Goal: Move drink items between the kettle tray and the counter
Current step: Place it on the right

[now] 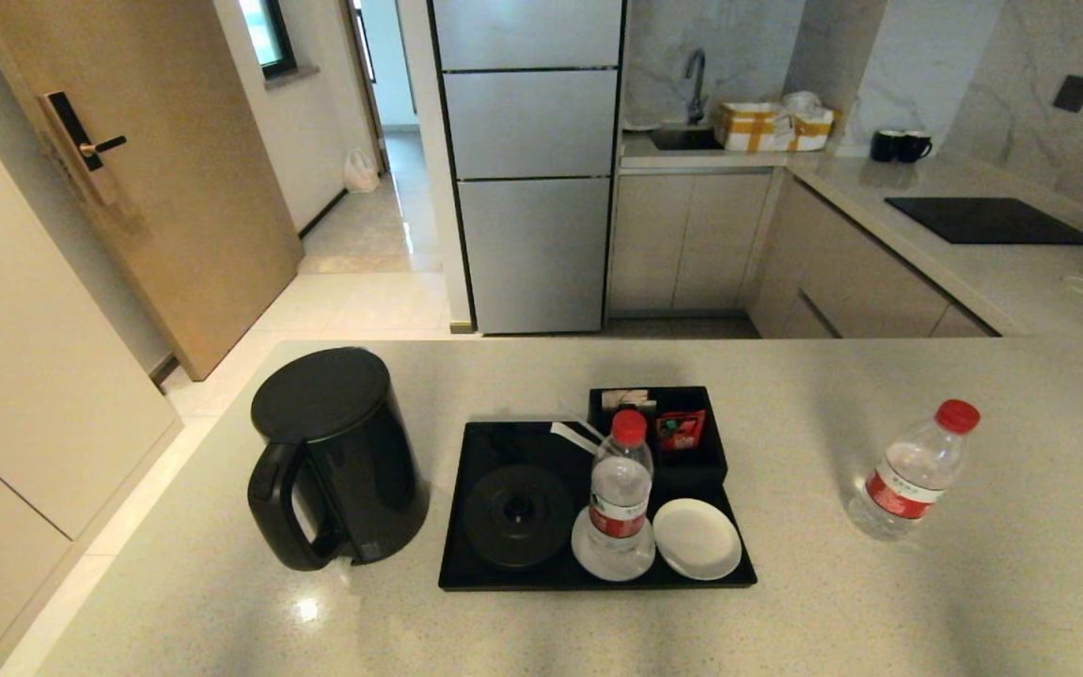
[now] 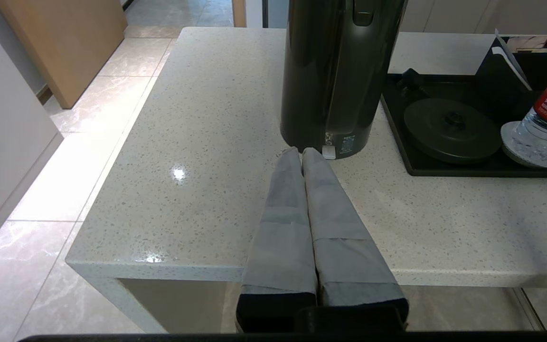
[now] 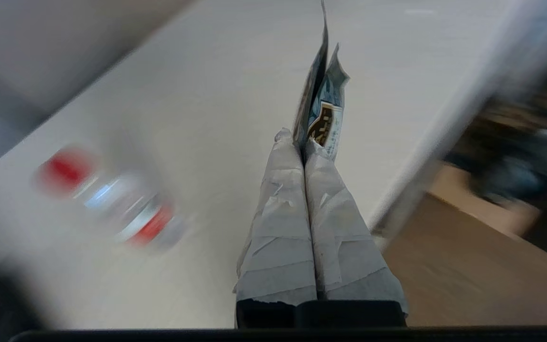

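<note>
Carrying sachet (image 3: 323, 107) pinched in right gripper (image 3: 304, 142) over counter (image 3: 197, 85); one bottle (image 1: 913, 470) off tray (image 1: 504, 574), one bottle (image 1: 619, 494) remaining.

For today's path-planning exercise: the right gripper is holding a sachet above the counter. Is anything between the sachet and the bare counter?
Nothing visible. The right gripper pinches the sachet over open counter; a bottle stands aside.

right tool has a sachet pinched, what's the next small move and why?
Probably lower the right tool to bare counter near the loose bottle and open. The sachet is clamped between shut fingers above the counter, clear of the tray. The left tool sits shut beside the kettle.
</note>
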